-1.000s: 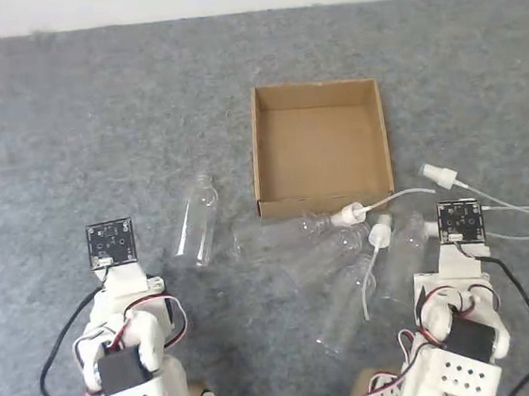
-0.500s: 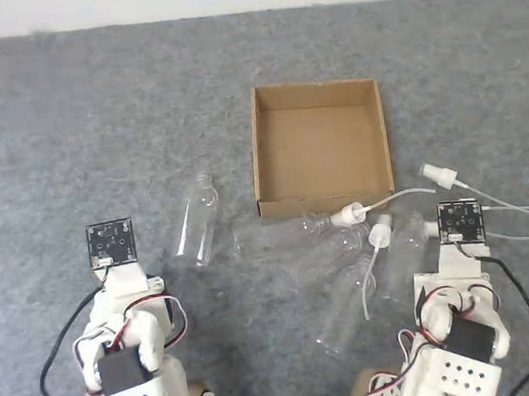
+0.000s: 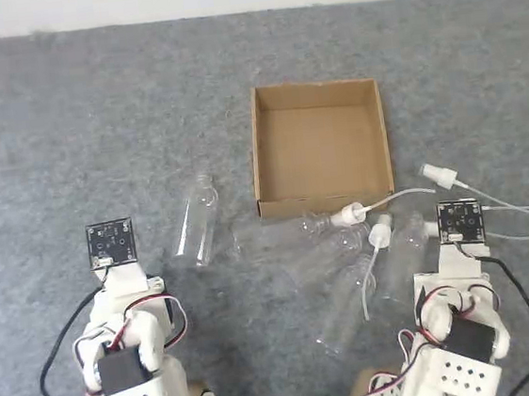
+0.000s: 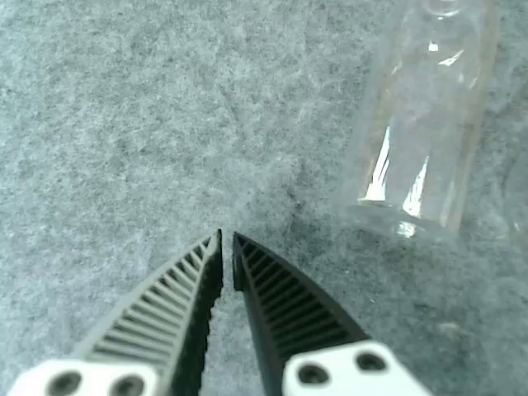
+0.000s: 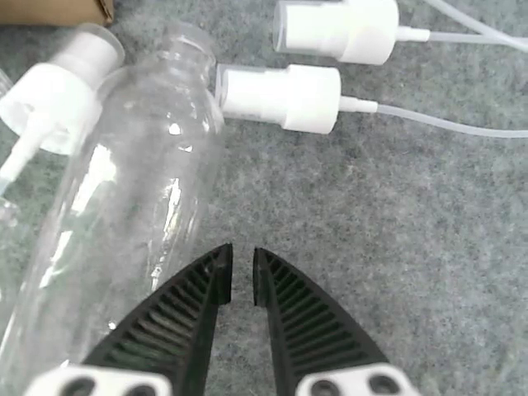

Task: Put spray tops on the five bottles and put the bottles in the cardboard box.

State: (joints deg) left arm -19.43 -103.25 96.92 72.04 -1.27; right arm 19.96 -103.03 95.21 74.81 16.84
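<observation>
Several clear bottles lie on the grey carpet. One bottle [image 3: 197, 221] lies apart at the left, and the left wrist view has this bottle [image 4: 421, 157] just ahead of my left gripper [image 4: 227, 239], which is shut and empty over the carpet. The others cluster in front of the cardboard box [image 3: 258, 151]. My right gripper [image 5: 241, 252] is shut and empty beside an uncapped bottle [image 5: 132, 206]. Two white spray tops [image 5: 280, 97] [image 5: 338, 31] lie just beyond it, and a third spray top [image 5: 62, 91] is at the bottle's other side.
Both arms sit folded at the near edge, the left arm [image 3: 129, 354] and the right arm [image 3: 462, 319]. Thin dip tubes [image 3: 517, 209] trail right from most of the spray tops. Bare carpet stretches left of and behind the box.
</observation>
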